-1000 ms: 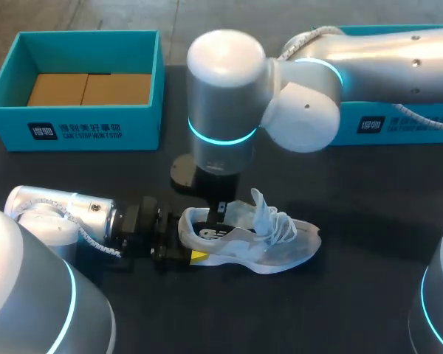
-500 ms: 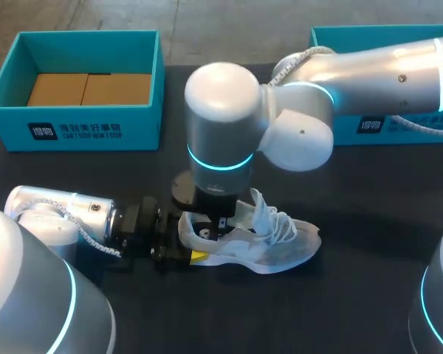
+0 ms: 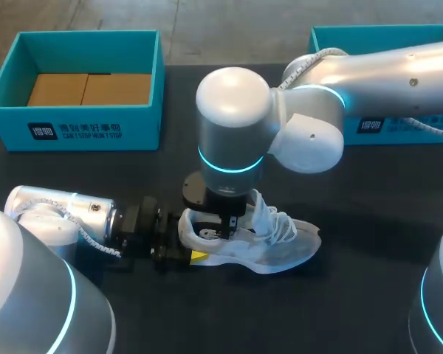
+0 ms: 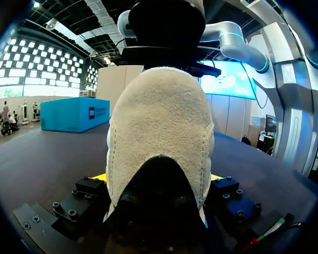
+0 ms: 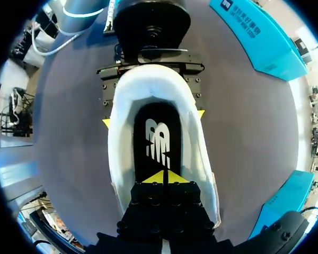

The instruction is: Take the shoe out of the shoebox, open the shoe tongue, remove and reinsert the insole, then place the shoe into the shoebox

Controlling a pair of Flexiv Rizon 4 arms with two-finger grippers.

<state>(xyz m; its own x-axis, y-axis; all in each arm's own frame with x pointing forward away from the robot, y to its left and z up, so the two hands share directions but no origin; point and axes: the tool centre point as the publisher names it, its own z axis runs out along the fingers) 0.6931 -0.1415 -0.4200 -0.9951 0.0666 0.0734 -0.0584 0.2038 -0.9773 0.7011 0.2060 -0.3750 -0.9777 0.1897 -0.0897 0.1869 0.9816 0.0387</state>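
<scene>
A white sneaker [image 3: 269,243] lies on its sole mid-table, toe toward the right, tongue and laces pulled up. My left gripper [image 3: 192,242] comes in low from the left and is shut on its heel. In the left wrist view the suede heel [image 4: 159,121] fills the gap between the yellow fingertips [image 4: 98,177]. My right gripper [image 3: 227,227] points straight down into the shoe's mouth. In the right wrist view the right gripper [image 5: 162,178] is shut, its tips together just above the black insole [image 5: 156,138], which lies flat inside the shoe with nothing held.
An open teal shoebox [image 3: 11,81] with a brown cardboard insert stands at the back left. A second teal box [image 3: 384,125] stands at the back right, partly behind my right arm. Dark tabletop lies bare in front of and to the right of the shoe.
My right arm has come down and shifted slightly toward the toe, bringing its shut gripper lower into the shoe's mouth. The left arm and shoe have stayed put.
</scene>
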